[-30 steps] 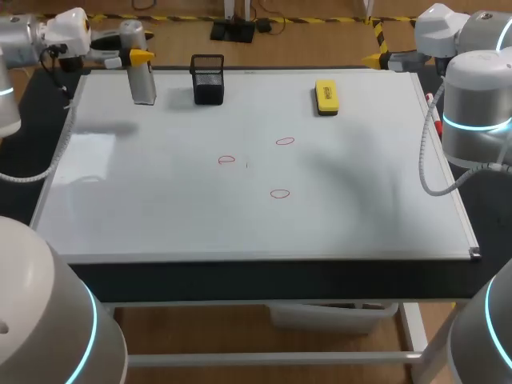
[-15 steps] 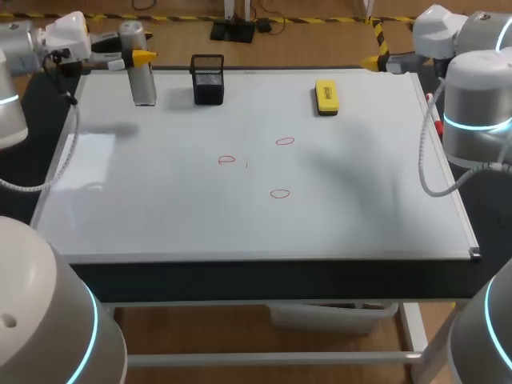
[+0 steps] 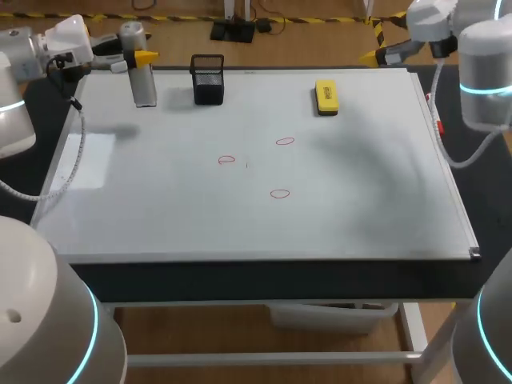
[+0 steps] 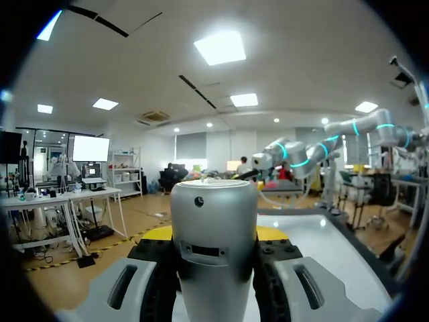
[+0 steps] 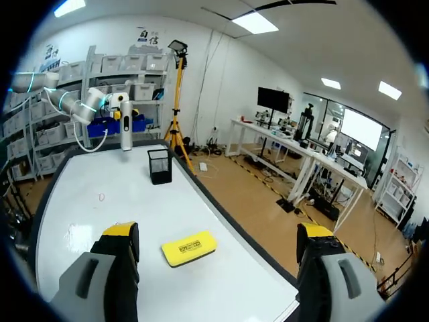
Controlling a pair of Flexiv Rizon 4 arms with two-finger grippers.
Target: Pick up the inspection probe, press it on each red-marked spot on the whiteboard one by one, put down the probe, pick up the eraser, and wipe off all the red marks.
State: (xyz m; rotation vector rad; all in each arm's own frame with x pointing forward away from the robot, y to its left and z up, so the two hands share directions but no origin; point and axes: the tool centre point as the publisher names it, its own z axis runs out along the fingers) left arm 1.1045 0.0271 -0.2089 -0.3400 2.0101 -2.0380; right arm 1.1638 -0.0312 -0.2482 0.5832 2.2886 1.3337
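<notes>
Clenched on the inspection probe [image 3: 143, 84] with the left gripper [image 3: 138, 58], pads on both sides of the silver barrel, holding it upright just left of the black mesh cup [image 3: 207, 78]. Barely any shift there over the last second. The foot is lifted well clear of the whiteboard [image 3: 160, 216].

Meanwhile pulled the right arm [image 3: 484, 72] back, away from the cup toward the far right corner. Leaves the right gripper [image 5: 218, 231] spread wide with nothing in it, looking out over the yellow eraser [image 3: 326, 96], well right of the cup along the same far edge.

Reads as pick-up done and pressing not yet begun, with the three red marks [image 3: 227, 159] untouched on the near side of the cup, toward the middle of the board. Frees the right half of the board, so probably no crossing of arms on the way to the marks.

Open surface from the cup to every mark, with nothing lying between. Worth minding the cup itself, close beside the probe, on the first swing inward, and the board's far edge just behind the cup. Better kept lifted while carried.
</notes>
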